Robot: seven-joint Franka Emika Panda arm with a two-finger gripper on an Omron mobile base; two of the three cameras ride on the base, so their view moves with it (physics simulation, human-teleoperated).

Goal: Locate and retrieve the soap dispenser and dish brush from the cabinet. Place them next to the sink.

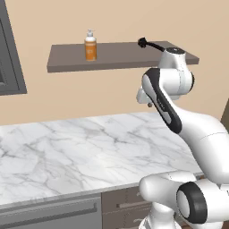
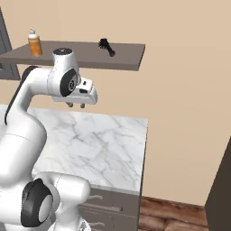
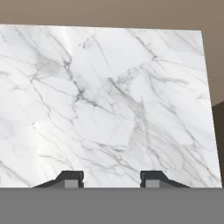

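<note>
Soap bottle (image 1: 91, 44) stands on the shelf (image 1: 116, 56) toward its left end, brush (image 2: 107, 46) lies further right on it. Your gripper (image 2: 76, 105) hangs below the shelf, over the bare marble counter (image 3: 109, 96), fingers parted with nothing between them, well apart from both things.
</note>
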